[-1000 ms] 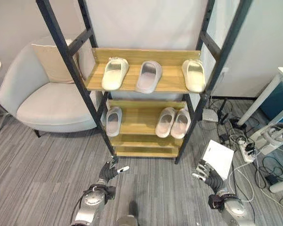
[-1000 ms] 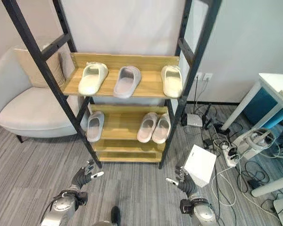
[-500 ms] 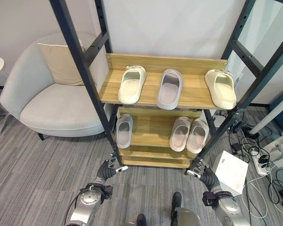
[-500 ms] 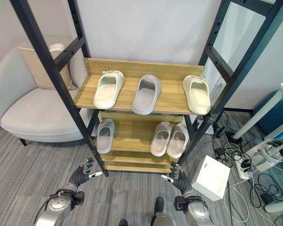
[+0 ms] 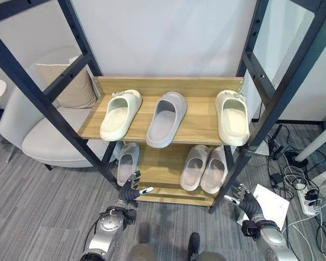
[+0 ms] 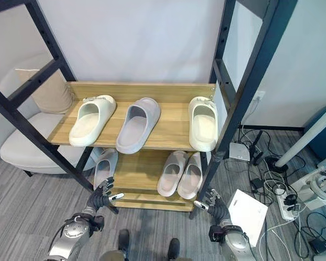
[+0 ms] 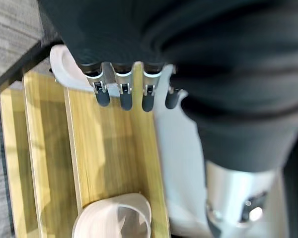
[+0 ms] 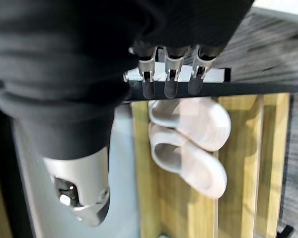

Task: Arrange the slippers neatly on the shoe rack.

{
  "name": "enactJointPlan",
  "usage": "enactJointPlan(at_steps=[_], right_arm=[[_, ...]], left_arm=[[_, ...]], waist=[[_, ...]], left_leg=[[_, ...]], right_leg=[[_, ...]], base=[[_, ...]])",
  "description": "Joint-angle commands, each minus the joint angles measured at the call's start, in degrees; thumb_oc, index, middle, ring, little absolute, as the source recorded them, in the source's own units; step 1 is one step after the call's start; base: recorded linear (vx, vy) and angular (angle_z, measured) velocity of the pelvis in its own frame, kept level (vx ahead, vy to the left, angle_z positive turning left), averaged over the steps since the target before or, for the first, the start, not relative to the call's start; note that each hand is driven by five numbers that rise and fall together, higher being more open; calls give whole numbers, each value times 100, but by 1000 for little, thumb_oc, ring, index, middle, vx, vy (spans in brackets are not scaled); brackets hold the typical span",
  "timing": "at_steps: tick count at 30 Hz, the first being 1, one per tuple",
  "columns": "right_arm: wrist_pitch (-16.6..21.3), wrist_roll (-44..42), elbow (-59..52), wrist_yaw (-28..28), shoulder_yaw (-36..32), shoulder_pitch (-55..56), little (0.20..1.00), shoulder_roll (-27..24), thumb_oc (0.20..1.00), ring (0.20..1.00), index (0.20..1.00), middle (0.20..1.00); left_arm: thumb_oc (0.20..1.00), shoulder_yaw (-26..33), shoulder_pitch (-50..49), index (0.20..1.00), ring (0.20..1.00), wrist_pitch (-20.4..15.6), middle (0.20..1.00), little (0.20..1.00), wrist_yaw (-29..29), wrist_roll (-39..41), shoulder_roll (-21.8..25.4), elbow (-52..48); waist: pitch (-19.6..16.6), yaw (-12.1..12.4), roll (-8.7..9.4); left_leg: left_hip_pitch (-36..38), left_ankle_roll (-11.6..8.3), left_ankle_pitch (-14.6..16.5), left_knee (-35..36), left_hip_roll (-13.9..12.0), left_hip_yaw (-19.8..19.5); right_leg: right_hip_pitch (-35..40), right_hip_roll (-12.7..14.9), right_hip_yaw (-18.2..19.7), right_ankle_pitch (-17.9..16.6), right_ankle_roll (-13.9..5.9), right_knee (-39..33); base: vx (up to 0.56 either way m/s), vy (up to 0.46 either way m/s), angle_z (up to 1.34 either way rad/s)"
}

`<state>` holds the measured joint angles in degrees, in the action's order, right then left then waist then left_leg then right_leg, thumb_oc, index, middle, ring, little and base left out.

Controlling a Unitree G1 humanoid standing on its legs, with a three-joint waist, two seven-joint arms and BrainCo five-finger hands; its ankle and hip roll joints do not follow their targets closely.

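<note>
In front of the wooden shoe rack with black metal legs (image 5: 199, 128), both hands hang low with fingers loosely spread, holding nothing. On the upper shelf, left to right, lie a cream foam slipper (image 5: 119, 113), a grey foam slipper (image 5: 165, 118) mid-shelf, and another cream slipper (image 5: 232, 116) at the right edge, their long axes running front to back. The left hand (image 5: 130, 191) is just beside a lone grey slipper (image 5: 127, 162) at the lower shelf's left edge. The right hand (image 5: 243, 197) is near the pale pink pair (image 5: 206, 167); its wrist view shows that pair touching side by side.
</note>
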<state>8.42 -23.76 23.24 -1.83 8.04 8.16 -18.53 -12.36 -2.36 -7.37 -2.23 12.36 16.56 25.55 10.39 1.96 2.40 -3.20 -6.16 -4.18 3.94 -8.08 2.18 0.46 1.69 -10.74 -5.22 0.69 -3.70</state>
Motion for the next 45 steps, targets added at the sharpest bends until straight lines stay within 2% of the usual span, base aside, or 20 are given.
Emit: enactJointPlan(at_steps=[1, 5, 16, 17, 18, 20, 22, 24, 28, 32, 36, 38, 39, 45], right_arm=[[300, -78, -481, -47, -147, 60, 1000, -113, 1000, 1000, 1000, 1000], [276, -10, -488, -88, -45, 67, 1000, -35, 1000, 1000, 1000, 1000], [231, 255, -735, -254, 353, -60, 1000, -25, 1000, 1000, 1000, 1000], [262, 327, -1241, -388, 545, -42, 1000, -117, 1000, 1000, 1000, 1000], [255, 328, -1252, -387, 545, -34, 1000, -119, 1000, 1000, 1000, 1000], [321, 302, -2396, -664, 696, 237, 1000, -309, 1000, 1000, 1000, 1000], [326, 209, -2728, -774, 705, 354, 1000, -387, 1000, 1000, 1000, 1000], [382, -336, -3676, -1080, 679, 603, 1000, -548, 1000, 1000, 1000, 1000], [418, -937, -4220, -1107, 683, 409, 1000, -619, 1000, 1000, 1000, 1000], [533, -936, -4520, -745, 546, -475, 1000, -680, 1000, 1000, 1000, 1000], [606, -458, -4399, -333, 376, -1142, 1000, -723, 1000, 1000, 1000, 1000], [620, 265, -3921, 212, 213, -1867, 1000, -840, 1000, 1000, 1000, 1000], [574, 656, -3566, 493, 236, -2288, 1000, -920, 1000, 1000, 1000, 1000], [198, 1880, -1959, 1378, 607, -3944, 1000, -1212, 1000, 1000, 1000, 1000]], left_arm=[[1000, 24, 17, 1000, 1000, -303, 1000, 1000, -6, -81, 164, -380], [1000, 23, 10, 1000, 1000, -316, 1000, 1000, 2, -119, 225, -371], [1000, 33, 17, 1000, 1000, -319, 1000, 1000, 18, -191, 284, -319], [1000, 28, 52, 1000, 1000, -334, 1000, 1000, 19, -211, 299, -315], [1000, 28, 50, 1000, 1000, -334, 1000, 1000, 19, -211, 298, -314], [1000, 55, 79, 1000, 1000, -357, 1000, 1000, -8, -229, 319, -306], [1000, 58, 82, 1000, 1000, -366, 1000, 1000, -23, -231, 322, -308], [1000, 82, 17, 1000, 1000, -391, 1000, 1000, -38, -213, 344, -388], [1000, 53, -18, 1000, 1000, -402, 1000, 1000, -84, -151, 360, -493], [1000, -17, -79, 1000, 1000, -385, 1000, 1000, -87, -41, 363, -600], [1000, -77, -104, 1000, 1000, -367, 1000, 1000, -64, 4, 368, -645], [1000, -139, -179, 1000, 1000, -358, 1000, 1000, -24, 45, 392, -674], [1000, -157, -159, 1000, 1000, -351, 1000, 1000, -20, 67, 407, -693], [1000, -357, -72, 1000, 1000, -342, 1000, 1000, -2, 201, 481, -642]], waist=[[-162, 22, -146], [-245, 30, -140], [-319, 92, -63], [-316, 96, -42], [-317, 94, -43], [-334, 35, -8], [-342, 14, -2], [-393, -46, 24], [-442, -46, 38], [-567, 49, 81], [-628, 143, 110], [-704, 262, 135], [-700, 329, 158], [-629, 666, 294]], left_leg=[[255, 96, -346, 10, 205, 52], [532, 152, -204, 106, 316, 117], [634, 285, 20, 106, 474, 173], [643, 291, 41, 106, 488, 174], [644, 291, 42, 106, 488, 173], [667, 290, 73, 106, 491, 222], [679, 291, 86, 106, 490, 236], [698, 295, 125, 106, 490, 258], [728, 296, 151, 106, 487, 285], [765, 308, 183, 106, 483, 280], [739, 334, 139, 106, 507, 249], [768, 344, 215, 106, 507, 191], [731, 360, 153, 106, 521, 160], [682, 402, 206, 106, 550, 10]], right_leg=[[322, 404, 162, 181, -667, 377], [434, 505, 222, 128, -725, 271], [479, 631, 254, 27, -849, 179], [484, 643, 252, 17, -862, 161], [486, 643, 251, 18, -863, 160], [481, 659, 265, -2, -887, 150], [479, 664, 274, -10, -896, 144], [469, 676, 284, -46, -920, 116], [492, 683, 289, -78, -939, 81], [540, 691, 253, -97, -952, 55], [521, 708, 233, -141, -948, 75], [571, 718, 187, -106, -957, 72], [542, 731, 167, -153, -951, 90], [565, 729, 69, -118, -965, 101]], base=[[165, 141, -20], [94, 96, -1], [33, 51, -1], [2, 33, 0], [6, 33, -1], [0, 0, 0], [0, 0, 0], [0, 0, 0], [10, 13, -2], [8, 9, -3], [1, 12, 3], [34, 20, 4], [23, 6, 4], [4, 2, 10]])
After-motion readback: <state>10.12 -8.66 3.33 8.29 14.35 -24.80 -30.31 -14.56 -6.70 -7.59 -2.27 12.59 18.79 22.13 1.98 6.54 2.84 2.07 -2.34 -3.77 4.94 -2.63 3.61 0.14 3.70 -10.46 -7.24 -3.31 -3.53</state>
